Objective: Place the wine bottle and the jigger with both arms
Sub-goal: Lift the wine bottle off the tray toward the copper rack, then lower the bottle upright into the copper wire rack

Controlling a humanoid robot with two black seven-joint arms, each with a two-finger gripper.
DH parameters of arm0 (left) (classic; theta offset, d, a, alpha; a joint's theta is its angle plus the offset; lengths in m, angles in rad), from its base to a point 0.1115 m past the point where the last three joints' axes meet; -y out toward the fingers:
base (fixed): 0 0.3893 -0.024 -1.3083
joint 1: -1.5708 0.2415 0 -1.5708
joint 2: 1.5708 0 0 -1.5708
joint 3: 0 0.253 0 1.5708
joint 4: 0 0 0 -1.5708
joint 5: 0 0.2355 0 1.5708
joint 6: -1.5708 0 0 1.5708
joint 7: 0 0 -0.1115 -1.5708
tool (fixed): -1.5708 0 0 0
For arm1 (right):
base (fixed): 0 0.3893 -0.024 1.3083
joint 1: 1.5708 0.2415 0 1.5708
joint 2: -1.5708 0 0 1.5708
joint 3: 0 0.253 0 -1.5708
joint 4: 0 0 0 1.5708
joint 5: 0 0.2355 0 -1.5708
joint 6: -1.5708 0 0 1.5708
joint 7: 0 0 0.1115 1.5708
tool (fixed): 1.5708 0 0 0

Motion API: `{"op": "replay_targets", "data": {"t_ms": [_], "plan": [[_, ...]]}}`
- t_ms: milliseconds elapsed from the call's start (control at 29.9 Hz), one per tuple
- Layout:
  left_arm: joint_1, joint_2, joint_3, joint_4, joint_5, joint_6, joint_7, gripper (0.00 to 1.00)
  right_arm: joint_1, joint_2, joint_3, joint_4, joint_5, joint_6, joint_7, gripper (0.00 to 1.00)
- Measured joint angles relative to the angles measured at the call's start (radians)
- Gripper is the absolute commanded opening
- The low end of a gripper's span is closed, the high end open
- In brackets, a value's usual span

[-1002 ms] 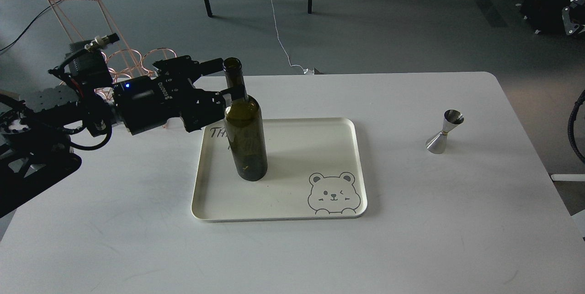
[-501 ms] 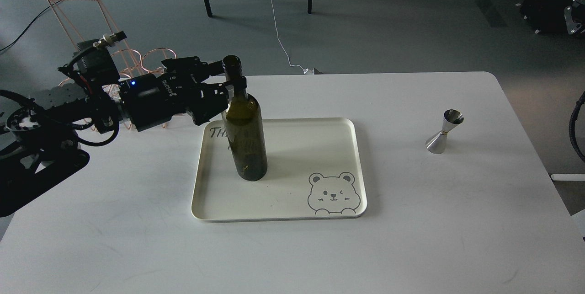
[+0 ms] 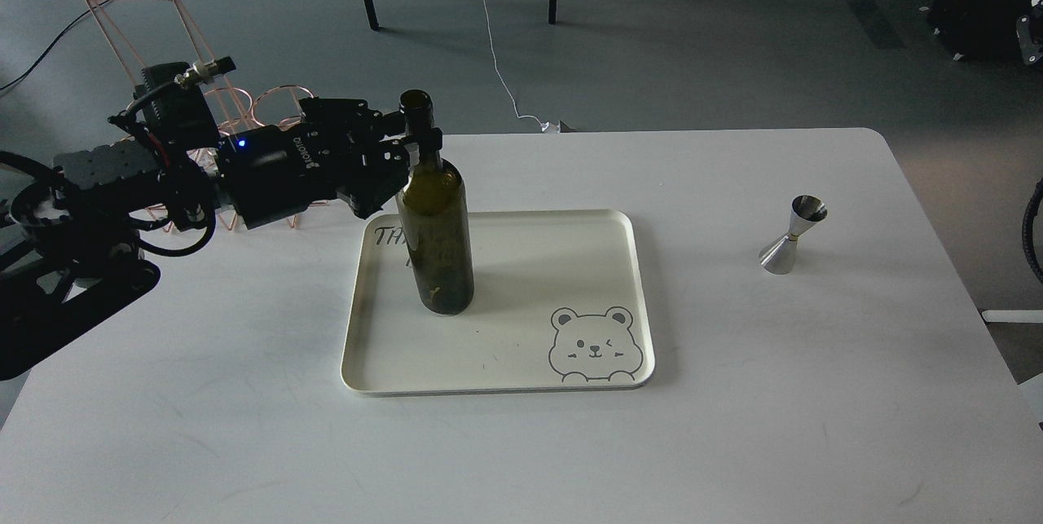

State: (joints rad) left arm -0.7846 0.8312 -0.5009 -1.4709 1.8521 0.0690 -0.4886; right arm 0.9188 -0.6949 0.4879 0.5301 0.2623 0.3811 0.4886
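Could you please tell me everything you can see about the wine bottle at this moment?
The wine bottle is tall, dark olive-green glass with a long narrow neck, an open mouth without a cork, and no label. It stands upright in the left part of the cream tray, partly covering dark lettering printed there. The left gripper has its fingers around the neck, just above the shoulder. The bottle looks empty, though the dark glass makes that uncertain.

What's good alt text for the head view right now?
The robot's left hand grips the neck of a dark green wine bottle standing upright on a cream tray with a bear drawing, on a white table. A silver jigger stands on the table to the tray's right; the right hand is out of view.
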Motion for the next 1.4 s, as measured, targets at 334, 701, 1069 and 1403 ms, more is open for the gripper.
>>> {"op": "replay_targets", "data": {"t_ms": [334,701,1069,1403], "plan": [[-0.135,0.093,-0.013,-0.025,-0.161,-0.008,0.000,0.19,0.003,0.000,0.000,-0.002,0.000,0.001,0.000,0.85],[-0.261,0.186,-0.001,0.155,-0.208,-0.065,0.000,0.19,0.003,-0.001,-0.002,-0.001,0.000,-0.001,0.000,0.85],[-0.268,0.178,0.019,0.417,-0.188,-0.073,0.000,0.19,0.002,-0.001,-0.003,-0.001,-0.001,-0.002,0.000,0.85],[-0.276,0.175,0.083,0.426,-0.191,-0.070,0.000,0.19,0.004,-0.002,-0.002,-0.001,-0.001,-0.002,0.000,0.85]]}}
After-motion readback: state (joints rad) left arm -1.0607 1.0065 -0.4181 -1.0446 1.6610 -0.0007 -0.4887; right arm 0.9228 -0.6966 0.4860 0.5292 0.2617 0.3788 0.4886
